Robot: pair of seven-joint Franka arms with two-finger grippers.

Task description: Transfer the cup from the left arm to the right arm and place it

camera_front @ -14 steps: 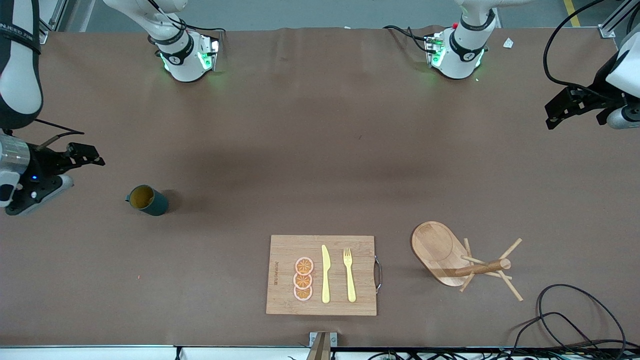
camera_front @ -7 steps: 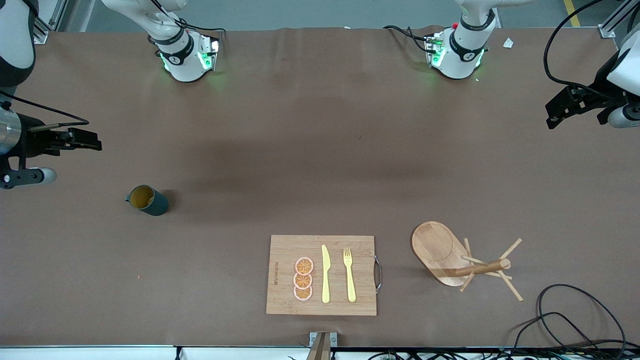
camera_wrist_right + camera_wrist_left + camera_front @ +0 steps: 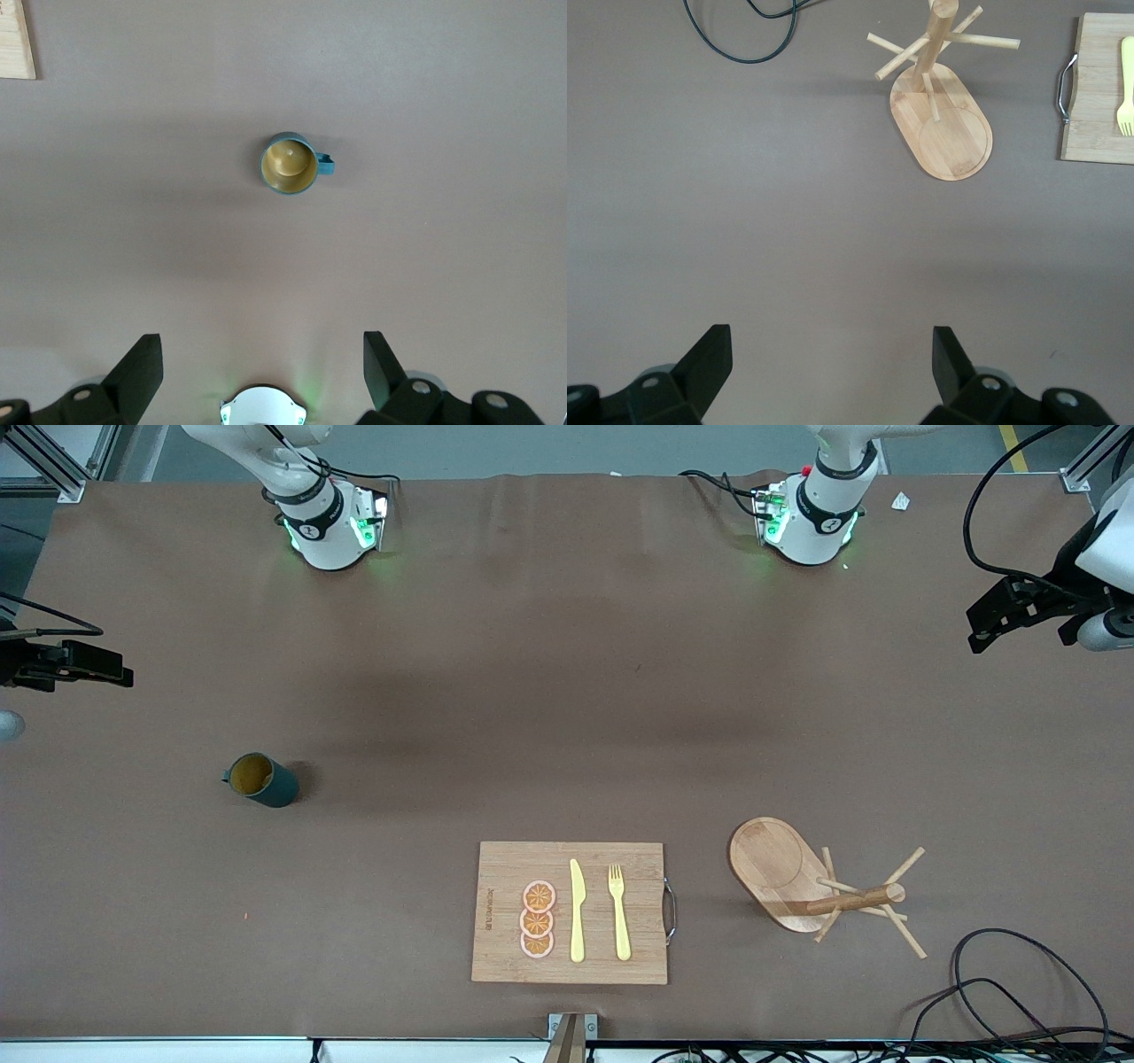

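Note:
The cup, dark teal with a yellowish-brown inside, stands upright on the brown table toward the right arm's end, with nothing touching it. In the right wrist view the cup shows from above, well clear of my right gripper, which is open and empty. My right gripper hangs high over the table's edge at its own end. At the other end of the table my left gripper also hangs high. It is open with nothing in it.
A wooden cutting board with orange slices, a yellow knife and a yellow fork lies near the front edge. A wooden peg rack stands beside it toward the left arm's end. Black cables lie at that front corner.
The right arm has drawn back toward its end of the table, mostly leaving the front view. The cup and the left arm have not moved.

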